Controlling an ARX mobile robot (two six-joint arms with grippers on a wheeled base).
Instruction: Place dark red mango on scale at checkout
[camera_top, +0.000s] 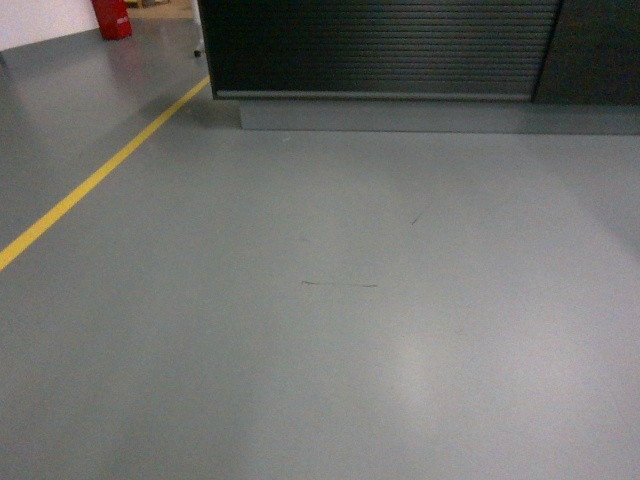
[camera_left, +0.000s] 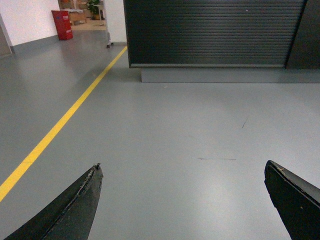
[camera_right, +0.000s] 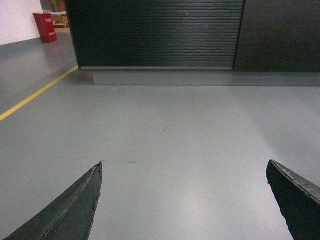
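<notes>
The checkout (camera_top: 380, 50) is a black counter with a ribbed dark front on a grey plinth, standing across the far end of the grey floor; it also fills the top of the left wrist view (camera_left: 215, 32) and the right wrist view (camera_right: 155, 32). Its top is cut off by the frame edges. The dark red mango and the scale are out of view. My left gripper (camera_left: 182, 167) is open over bare floor with nothing between its fingers. My right gripper (camera_right: 184, 166) is open too, also empty. Neither gripper shows in the head view.
A yellow line (camera_top: 95, 180) runs diagonally along the floor on the left toward the counter's left corner. A red bin (camera_top: 112, 18) stands by the white wall at the far left. A darker panel (camera_top: 595, 50) adjoins the counter on the right.
</notes>
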